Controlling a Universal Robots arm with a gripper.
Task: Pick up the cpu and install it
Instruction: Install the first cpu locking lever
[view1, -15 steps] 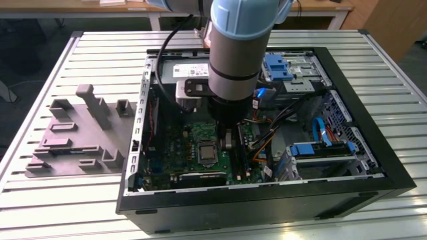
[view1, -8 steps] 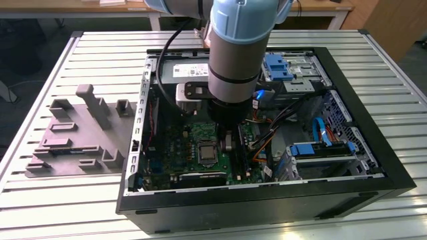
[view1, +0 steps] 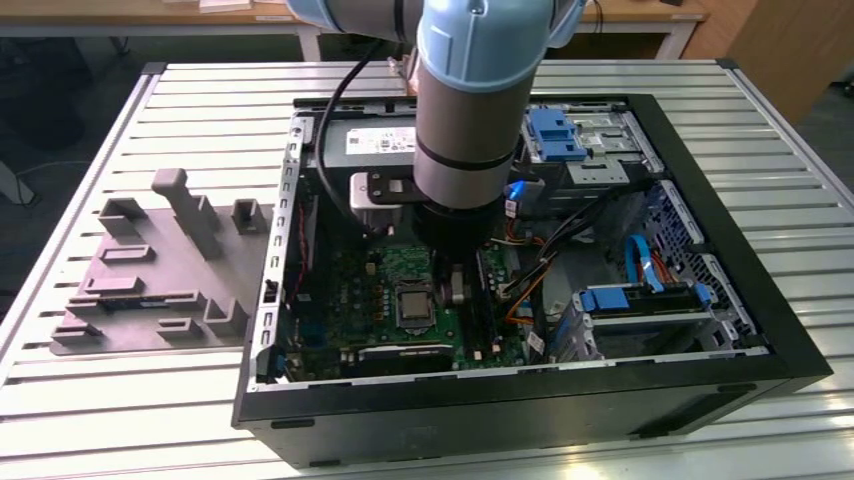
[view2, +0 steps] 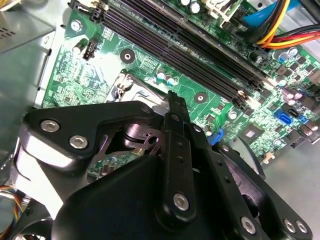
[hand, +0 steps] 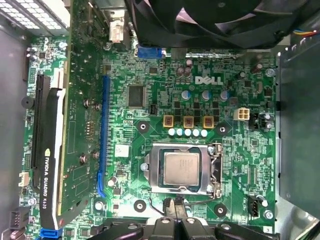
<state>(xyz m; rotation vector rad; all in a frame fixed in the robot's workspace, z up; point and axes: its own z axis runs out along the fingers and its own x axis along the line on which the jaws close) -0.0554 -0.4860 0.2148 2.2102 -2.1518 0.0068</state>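
The cpu is a silvery square lying flat in the socket on the green motherboard, with the silver socket frame around it. In the exterior view the cpu shows in the open computer case, just to that view's left of my gripper. My gripper hovers close beside the socket's edge, apart from the chip, its fingers shut together with nothing between them. In the second wrist view the gripper points down at the board next to the socket frame, and its body hides the chip.
The black case walls ring the board. Memory slots, a graphics card, a fan, drive bays with blue tabs and loose cables crowd the inside. A grey fixture sits on the slatted table.
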